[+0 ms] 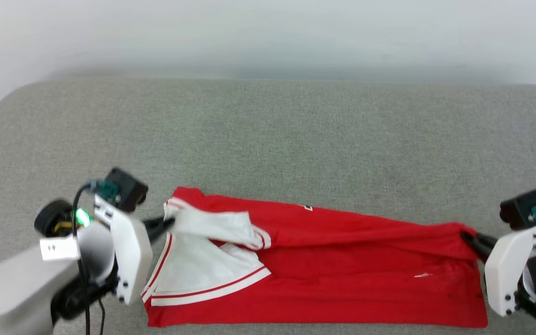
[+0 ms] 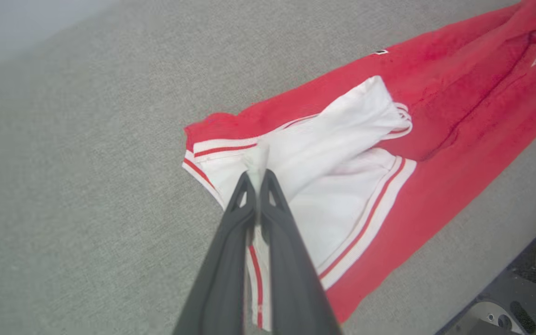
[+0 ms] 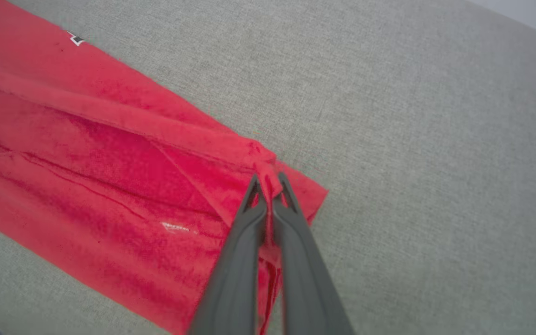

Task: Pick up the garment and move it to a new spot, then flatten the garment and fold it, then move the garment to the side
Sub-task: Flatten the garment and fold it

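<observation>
The red short-sleeved jersey shirt with white sleeves (image 1: 342, 274) lies stretched along the near edge of the grey fabric surface (image 1: 268, 135), left gripper (image 1: 169, 222) pinching its white sleeve end, right gripper (image 1: 466, 236) pinching its red opposite end.
</observation>
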### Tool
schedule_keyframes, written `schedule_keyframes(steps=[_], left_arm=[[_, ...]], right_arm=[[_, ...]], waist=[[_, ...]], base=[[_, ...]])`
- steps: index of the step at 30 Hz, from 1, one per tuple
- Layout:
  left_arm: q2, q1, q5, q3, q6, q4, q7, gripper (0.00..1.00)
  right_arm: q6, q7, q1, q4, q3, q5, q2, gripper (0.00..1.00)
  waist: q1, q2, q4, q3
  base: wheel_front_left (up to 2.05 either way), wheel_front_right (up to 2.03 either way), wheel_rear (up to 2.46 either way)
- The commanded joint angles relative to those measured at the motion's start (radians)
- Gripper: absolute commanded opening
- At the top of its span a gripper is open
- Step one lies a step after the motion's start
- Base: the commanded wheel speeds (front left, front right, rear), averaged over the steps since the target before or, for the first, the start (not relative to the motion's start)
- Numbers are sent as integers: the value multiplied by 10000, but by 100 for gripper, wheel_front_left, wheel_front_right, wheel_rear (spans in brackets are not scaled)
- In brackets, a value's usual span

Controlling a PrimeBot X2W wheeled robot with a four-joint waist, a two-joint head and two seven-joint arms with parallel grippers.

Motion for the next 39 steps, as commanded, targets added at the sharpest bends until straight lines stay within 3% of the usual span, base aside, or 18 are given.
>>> schedule_keyframes(steps=[1, 9, 19, 20, 21, 22, 23, 28, 33, 39], left_arm=[[145, 423, -110, 18, 197, -220, -115, 0], [166, 2071, -537, 15, 660, -576, -453, 0], [-656, 2980, -877, 28, 334, 901, -835, 0], [-750, 3023, -844, 33, 352, 1049, -933, 4], [-831, 3062, -797, 79, 397, 1166, -1107, 98], [-831, 3062, -797, 79, 397, 1166, -1107, 98], [-868, 3095, -813, 126, 407, 1268, -1254, 100], [-839, 3187, -669, 549, 794, 1251, -2372, 100], [-720, 3401, -342, 1112, 1804, 892, -3734, 100], [-866, 3805, 523, 2395, 3207, 144, -4279, 100]], right_arm=[[-16, 53, 365, -117, -97, 118, -20, 0], [-16, 282, 1367, -218, -312, 269, 28, 0], [-16, 239, 1445, 917, 91, 449, 573, 0], [-16, 126, 1411, 1020, 86, 478, 617, 2], [-16, 12, 1370, 1075, 58, 526, 653, 82], [-16, 12, 1370, 1075, 58, 526, 653, 82], [-16, -149, 1320, 1085, -3, 552, 668, 100], [-16, -648, 1378, 576, -262, 875, 449, 100], [-13, -581, 1642, -252, -864, 1333, 110, 100], [-13, 274, 1863, -652, -1662, 1747, -246, 100]], waist=[[1, 0, 19, -120], [1, 0, 23, -170], [1, 0, -54, 79], [1, 0, -49, 61], [1, 0, -41, 32], [1, 0, -41, 32], [1, 0, -35, -14], [1, 0, 6, -299], [1, 0, 66, -497], [1, 0, 261, -480]], base=[[0, 0, 0], [0, 0, 0], [0, 0, 0], [0, 0, 0], [0, 0, 0], [0, 0, 0], [0, 0, 0], [0, 0, 0], [0, 0, 0], [0, 0, 0]])
